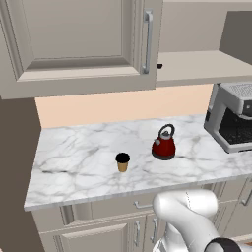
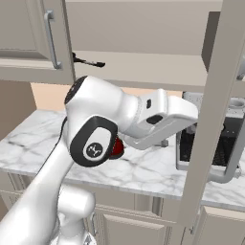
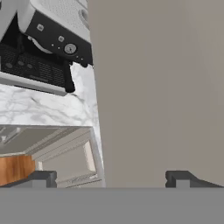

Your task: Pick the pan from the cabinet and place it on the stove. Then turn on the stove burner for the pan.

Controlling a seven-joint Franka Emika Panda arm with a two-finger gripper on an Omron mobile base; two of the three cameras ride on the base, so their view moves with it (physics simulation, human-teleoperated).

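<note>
In the right base view, the tall taupe-grey wall cabinet (image 2: 143,72) stands with both recessed-panel doors swung out, its left door (image 2: 28,38) carrying a long brushed-metal bar handle (image 2: 51,38). Just past that door's edge, the long straight black handle of the matte black frying pan (image 2: 88,61) pokes along the bare cabinet shelf, above the fingers and off to their left. The round body of the pan is hidden behind the door. Lower down, on the white marble counter (image 1: 78,162), sit a small tan cup with a dark top (image 1: 122,161) and a glossy red kettle (image 1: 164,142), both below the pan. In the hand view, the two dark fingers (image 3: 43,178) are spread wide with nothing between them. They face the flat panel of the right cabinet door (image 3: 157,87) close ahead, and a grey and black coffee machine (image 3: 48,48) lies beyond their left tip.

By my reading, the cabinet is opened and the reach for the pan is the step in hand. The next move calls for the hand to rise clear of the right door, swing left to shelf level, and bring the spread fingers either side of the black handle before closing
</note>
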